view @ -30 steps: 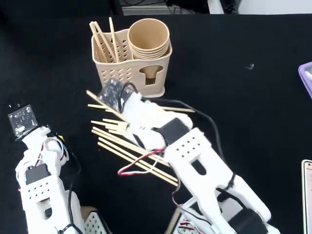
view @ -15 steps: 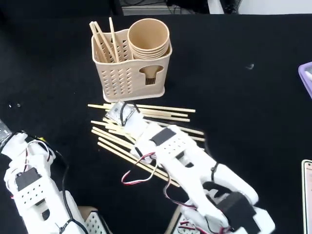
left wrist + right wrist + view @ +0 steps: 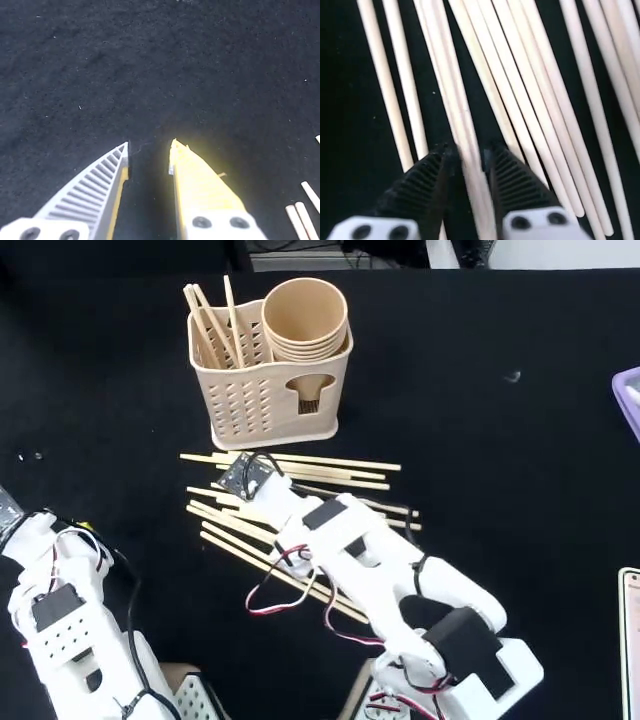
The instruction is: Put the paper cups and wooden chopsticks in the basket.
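Note:
A beige perforated basket stands at the back of the black table, with stacked paper cups in one compartment and several wooden chopsticks upright in the other. More wooden chopsticks lie loose in front of it. My right arm reaches down over this pile. In the right wrist view my right gripper is down on the pile, its black fingers closing on a pair of chopsticks. My left gripper hangs slightly open over bare black cloth, holding nothing.
My left arm sits at the near left corner, apart from the pile. A purple object shows at the right edge and a white one lower down. Bare black table lies right of the basket.
My right arm has dropped from beside the basket down onto the loose chopsticks. My left arm has swung back toward the left edge.

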You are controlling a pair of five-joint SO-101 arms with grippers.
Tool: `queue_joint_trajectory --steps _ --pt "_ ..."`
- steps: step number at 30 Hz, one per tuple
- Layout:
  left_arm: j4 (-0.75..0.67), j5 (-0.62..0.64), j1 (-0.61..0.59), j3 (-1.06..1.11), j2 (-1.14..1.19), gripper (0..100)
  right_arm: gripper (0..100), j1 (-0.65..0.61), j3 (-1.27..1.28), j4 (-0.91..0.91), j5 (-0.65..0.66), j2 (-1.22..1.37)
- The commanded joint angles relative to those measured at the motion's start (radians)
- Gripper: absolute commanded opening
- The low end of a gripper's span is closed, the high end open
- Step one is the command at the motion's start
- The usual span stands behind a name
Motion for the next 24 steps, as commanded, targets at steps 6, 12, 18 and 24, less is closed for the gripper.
queue_joint_trajectory --steps 6,12,18,24 --pt "-0.018 0.009 -0.005 -0.048 -0.015 14 1.1 0.011 -0.041 0.080 0.048 -0.177" --pt "-0.018 0.009 -0.005 -0.050 -0.015 14 1.1 0.012 -0.030 0.140 0.048 -0.285" --pt "-0.018 0.009 -0.007 -0.050 -0.015 14 1.1 0.014 0.005 0.114 0.046 -0.297" --pt "-0.018 0.009 -0.005 -0.048 -0.015 14 1.1 0.034 -0.182 0.253 0.041 -0.424"
